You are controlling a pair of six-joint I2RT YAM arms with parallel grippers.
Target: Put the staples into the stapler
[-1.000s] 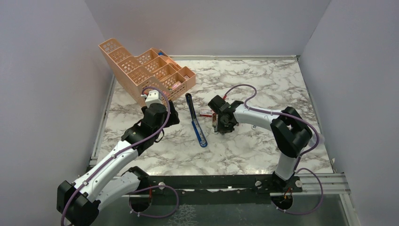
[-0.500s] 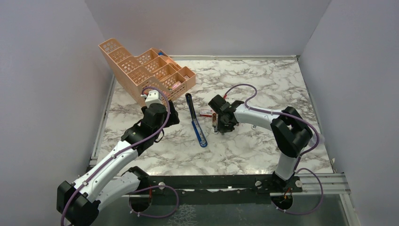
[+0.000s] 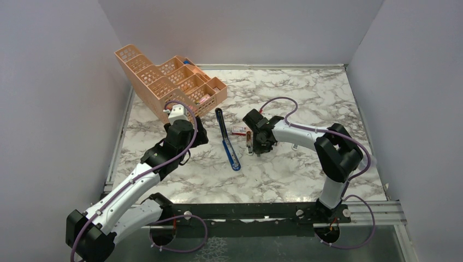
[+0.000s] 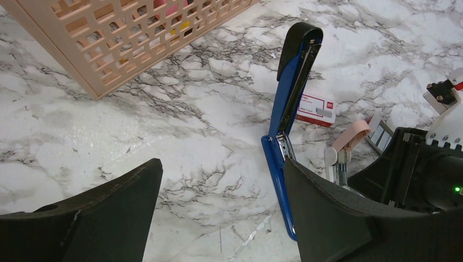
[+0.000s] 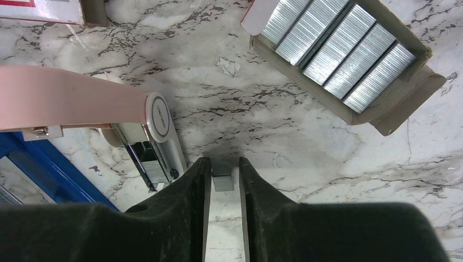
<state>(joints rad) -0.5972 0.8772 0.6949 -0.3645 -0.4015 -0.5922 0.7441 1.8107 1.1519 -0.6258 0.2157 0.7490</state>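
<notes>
Your right pincer (image 5: 222,164), parted around staples (image 5: 222,180), sits beside the stapler (image 4: 289,93); gripping's next. Left pincer (image 4: 222,164) gapes open.

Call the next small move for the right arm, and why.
Probably close the right gripper on the staples. Its fingers look parted around a short strip of staples, and the stapler lies hinged open beside it. The left gripper is open, holding nothing.
</notes>
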